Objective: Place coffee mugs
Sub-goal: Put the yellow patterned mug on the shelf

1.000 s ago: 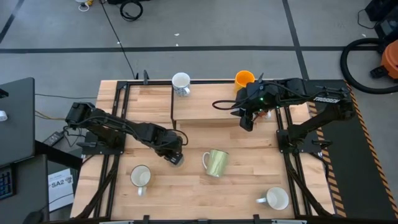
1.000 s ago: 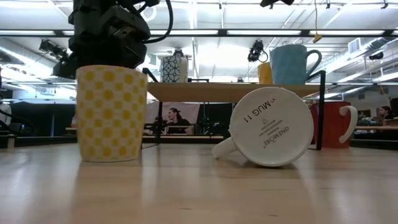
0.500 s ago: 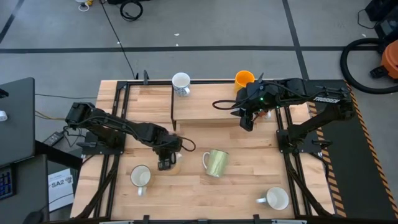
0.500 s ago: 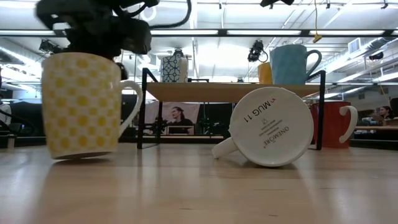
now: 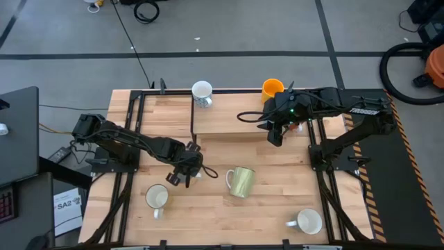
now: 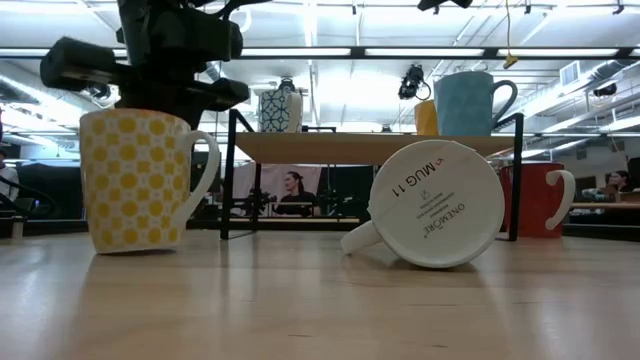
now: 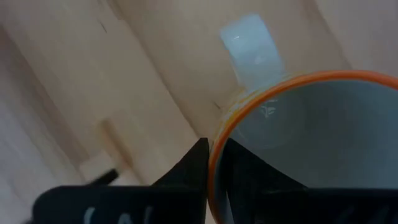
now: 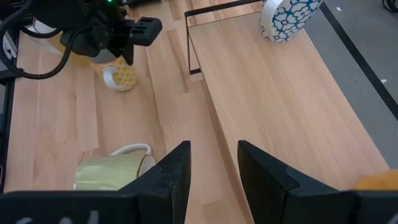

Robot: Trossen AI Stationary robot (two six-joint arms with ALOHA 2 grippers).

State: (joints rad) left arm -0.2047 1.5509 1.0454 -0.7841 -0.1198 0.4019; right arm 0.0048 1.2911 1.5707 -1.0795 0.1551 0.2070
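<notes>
My left gripper is shut on a yellow-dotted white mug with an orange rim, near the table's middle; the mug's handle is in view. My right gripper hangs open and empty over the raised wooden shelf. A pale yellow-green mug lies on its side on the table, its base facing the low camera. On the shelf stand a blue-patterned white mug, an orange-yellow mug and a light blue mug. My left gripper pinches the dotted mug's rim, one finger inside the mug and one finger outside. It comes from above, pointing down. The mug stands nearly upright below the fingers; whether its base touches the table I cannot tell.
Two white mugs stand near the table's near edge, one left and one right. A red mug stands beside the shelf by its black frame leg. Bare wood lies between the lying mug and the near edge.
My left gripper has turned about its wrist and carried the dotted mug a little toward the table's left edge. The mug is still nearly upright, turned so its handle shows in the low view. My right arm stayed still.
</notes>
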